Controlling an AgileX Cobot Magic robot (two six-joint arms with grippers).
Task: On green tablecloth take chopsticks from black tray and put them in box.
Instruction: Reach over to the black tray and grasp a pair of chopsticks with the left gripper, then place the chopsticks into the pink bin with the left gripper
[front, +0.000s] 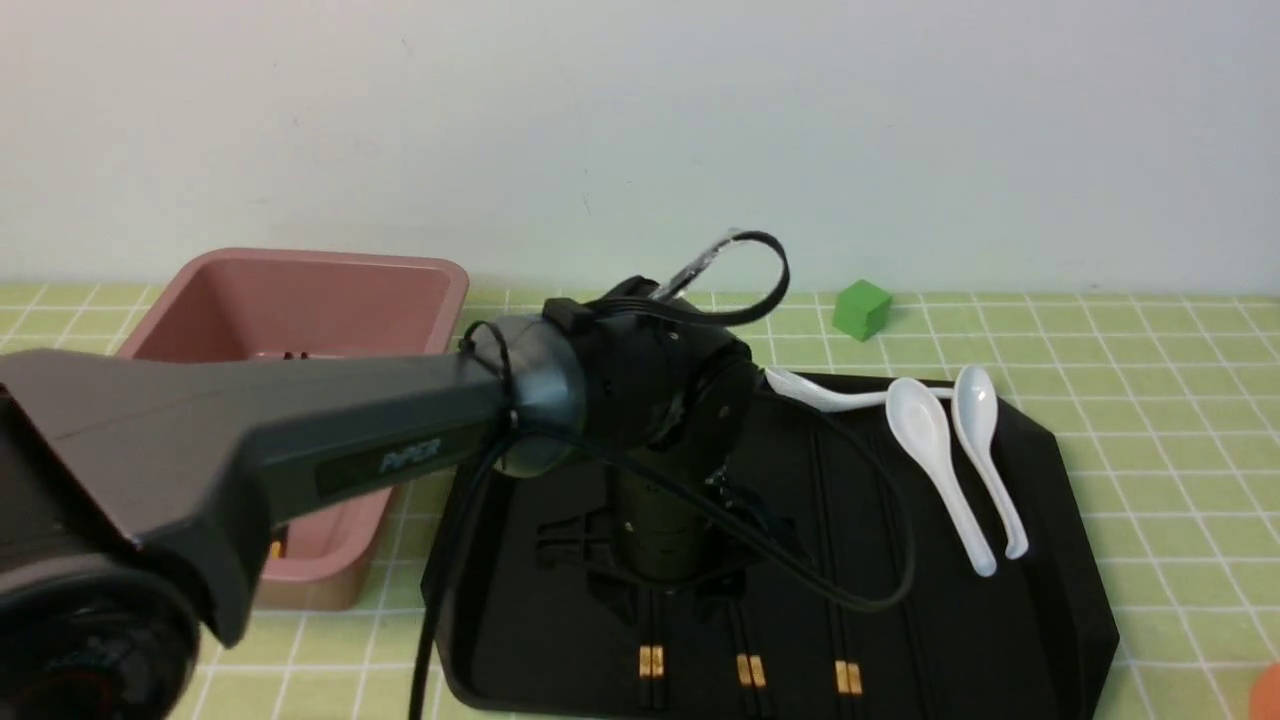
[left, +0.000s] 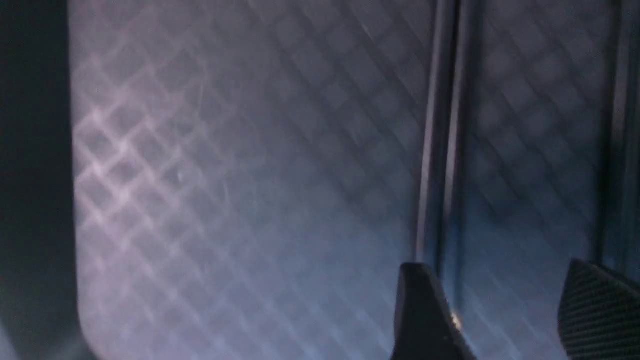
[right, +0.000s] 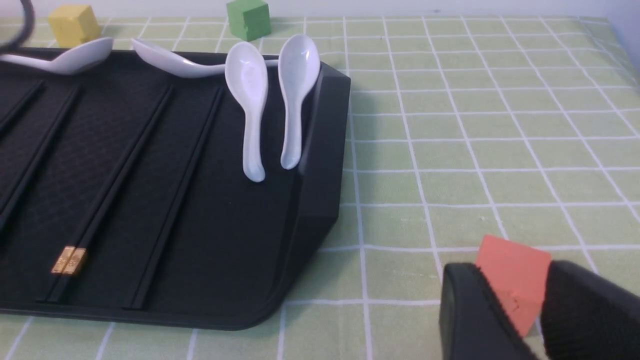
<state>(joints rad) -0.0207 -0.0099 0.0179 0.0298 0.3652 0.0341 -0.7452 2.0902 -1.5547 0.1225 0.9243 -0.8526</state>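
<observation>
Left arm (front: 300, 440) stretched forward, wrist bent downward, left hand (left: 497, 270) fingers parted, right hand (right: 512, 272) seemingly slightly parted

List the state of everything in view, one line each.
left pincer: open, low over the black tray.
right pincer: open, orange block just past its tips.
chopsticks: pairs lying flat in the tray, none lifted.
white spoons: resting at the tray's far side.
box: upright, open-topped.
</observation>
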